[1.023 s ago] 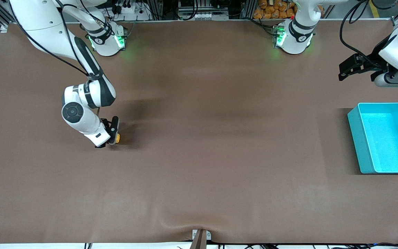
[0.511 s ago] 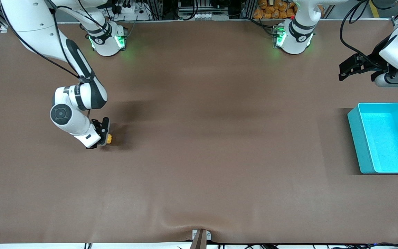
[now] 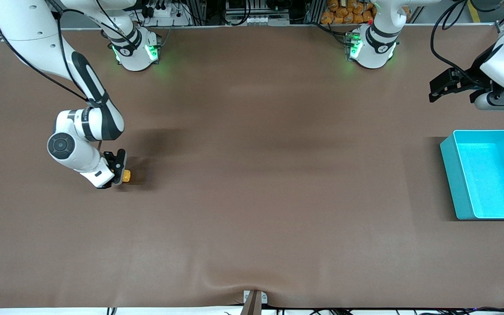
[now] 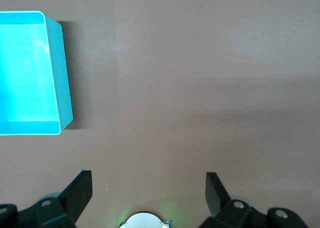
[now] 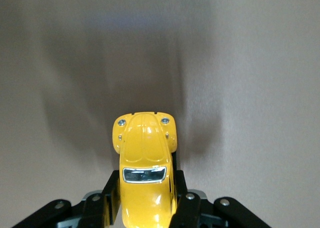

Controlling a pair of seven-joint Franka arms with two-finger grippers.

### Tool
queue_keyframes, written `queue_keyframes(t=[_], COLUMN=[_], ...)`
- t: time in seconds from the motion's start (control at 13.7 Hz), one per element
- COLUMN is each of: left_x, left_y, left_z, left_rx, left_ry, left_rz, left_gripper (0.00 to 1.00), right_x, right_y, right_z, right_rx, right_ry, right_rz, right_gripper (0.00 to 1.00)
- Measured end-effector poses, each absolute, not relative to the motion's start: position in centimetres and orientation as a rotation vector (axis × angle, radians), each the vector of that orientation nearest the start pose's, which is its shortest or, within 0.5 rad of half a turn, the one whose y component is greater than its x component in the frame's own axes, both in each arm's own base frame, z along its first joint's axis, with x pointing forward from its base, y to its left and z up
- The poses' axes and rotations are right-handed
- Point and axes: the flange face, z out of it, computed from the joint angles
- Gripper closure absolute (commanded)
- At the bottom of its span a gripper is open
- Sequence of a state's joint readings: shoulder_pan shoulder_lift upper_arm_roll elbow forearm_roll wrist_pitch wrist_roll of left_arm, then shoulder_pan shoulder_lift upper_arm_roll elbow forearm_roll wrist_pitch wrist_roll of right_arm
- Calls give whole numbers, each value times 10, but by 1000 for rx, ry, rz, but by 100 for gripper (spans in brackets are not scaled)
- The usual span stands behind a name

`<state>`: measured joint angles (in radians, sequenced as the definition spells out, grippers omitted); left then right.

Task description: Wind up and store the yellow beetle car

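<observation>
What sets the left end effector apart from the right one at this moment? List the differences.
The left end effector has its jaws spread wide and holds nothing; the right end effector is shut on the yellow beetle car. The left one hangs over bare table at the left arm's end, near the cyan bin, its arm waiting; the right one is low at the table toward the right arm's end. Both are black with two fingers.

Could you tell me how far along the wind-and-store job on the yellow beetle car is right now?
Done: the right end effector has shut on the yellow beetle car. In hand: over the last second it has been dragging the car along the table toward the right arm's end, seemingly winding it. Left: storing it; the cyan bin stands empty beside the waiting, open left end effector.
</observation>
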<state>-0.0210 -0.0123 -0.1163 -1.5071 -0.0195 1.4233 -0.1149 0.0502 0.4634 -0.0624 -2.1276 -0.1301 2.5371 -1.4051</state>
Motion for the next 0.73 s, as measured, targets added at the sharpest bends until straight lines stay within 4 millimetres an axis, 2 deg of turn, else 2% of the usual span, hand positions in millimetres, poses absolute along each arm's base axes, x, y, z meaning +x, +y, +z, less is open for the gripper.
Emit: queue_keyframes(t=[0.73], left_x=[530], left_y=[-76], left_z=[648], left_rx=[-3148], left_ry=[39], left_rz=[115], left_gripper=[0], right_x=[566], right_y=[-66], right_z=[183], right_rx=[-2341], right_ry=[-2178], right_rz=[209], right_gripper=[100])
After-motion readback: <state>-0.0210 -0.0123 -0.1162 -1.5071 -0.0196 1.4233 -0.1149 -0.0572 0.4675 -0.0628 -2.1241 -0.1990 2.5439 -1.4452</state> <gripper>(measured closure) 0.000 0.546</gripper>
